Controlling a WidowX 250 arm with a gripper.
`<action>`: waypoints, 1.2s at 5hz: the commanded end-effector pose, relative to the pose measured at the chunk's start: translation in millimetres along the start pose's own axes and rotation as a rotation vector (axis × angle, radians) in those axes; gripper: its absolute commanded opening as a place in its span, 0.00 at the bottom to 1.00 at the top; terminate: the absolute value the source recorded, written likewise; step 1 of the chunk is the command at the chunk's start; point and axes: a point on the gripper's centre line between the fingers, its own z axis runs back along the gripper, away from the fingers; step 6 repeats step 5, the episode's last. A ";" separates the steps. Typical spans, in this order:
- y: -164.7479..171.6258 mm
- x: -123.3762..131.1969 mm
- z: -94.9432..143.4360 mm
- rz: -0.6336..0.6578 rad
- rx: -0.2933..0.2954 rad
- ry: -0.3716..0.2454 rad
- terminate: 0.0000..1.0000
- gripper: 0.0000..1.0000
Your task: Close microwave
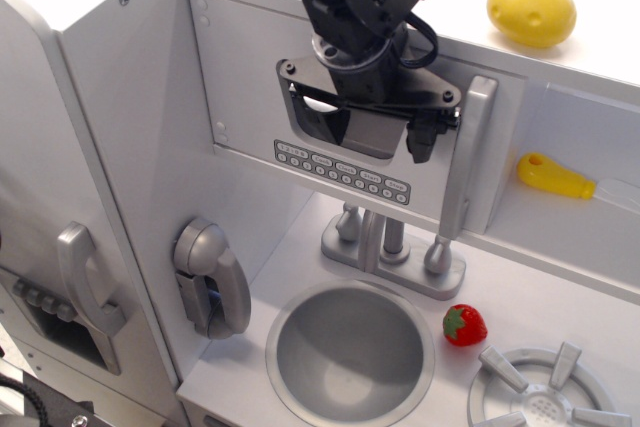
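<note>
Microwave (250,97) door nearly flush. Gripper (365,132), fingers spread wide and holding nothing, presses against the door's window beside the handle (466,159). Final seating push judged due.

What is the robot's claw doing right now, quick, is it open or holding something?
Gripper: open, fingers spread wide against the microwave door, holding nothing.
</note>
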 end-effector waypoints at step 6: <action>75.9 -66.0 68.8 -0.093 -0.051 0.129 1.00 1.00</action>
